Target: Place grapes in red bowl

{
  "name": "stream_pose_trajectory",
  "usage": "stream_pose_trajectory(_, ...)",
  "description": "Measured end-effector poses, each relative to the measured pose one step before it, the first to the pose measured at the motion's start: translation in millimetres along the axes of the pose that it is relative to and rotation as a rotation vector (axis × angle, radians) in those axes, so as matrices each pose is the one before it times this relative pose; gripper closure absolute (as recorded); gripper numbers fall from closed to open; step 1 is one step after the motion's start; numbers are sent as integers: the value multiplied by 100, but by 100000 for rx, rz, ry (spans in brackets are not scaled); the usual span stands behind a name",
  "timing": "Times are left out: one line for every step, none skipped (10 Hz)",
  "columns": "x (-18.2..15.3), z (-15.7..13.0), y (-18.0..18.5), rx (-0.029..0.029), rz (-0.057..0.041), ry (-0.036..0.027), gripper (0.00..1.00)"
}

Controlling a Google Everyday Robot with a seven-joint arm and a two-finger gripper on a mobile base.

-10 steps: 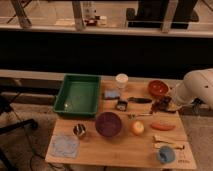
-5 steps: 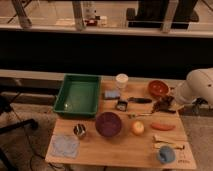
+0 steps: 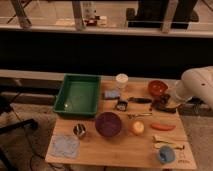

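The red bowl (image 3: 157, 87) stands at the table's far right, near the back edge. Just in front of it is a dark clump that looks like the grapes (image 3: 160, 105), well above the tabletop. My gripper (image 3: 167, 102) is at the end of the white arm (image 3: 197, 87), which reaches in from the right. It is right at the grapes and a little in front of the red bowl. I cannot tell whether it holds them.
A green tray (image 3: 77, 95) sits at the back left. On the table are a white cup (image 3: 121, 80), a blue sponge (image 3: 111, 94), a purple bowl (image 3: 108, 124), a yellow-orange fruit (image 3: 137, 128), a carrot (image 3: 162, 126), a metal cup (image 3: 79, 131) and a blue cup (image 3: 166, 155).
The white arm has shifted slightly to the left. The gripper stays by the grapes in front of the red bowl. Nothing else has moved.
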Motion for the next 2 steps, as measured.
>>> stream_pose_trajectory(-72,399,-615,137,327,-72,98)
stream_pose_trajectory(-498,607,-1045,229,86,-502,98)
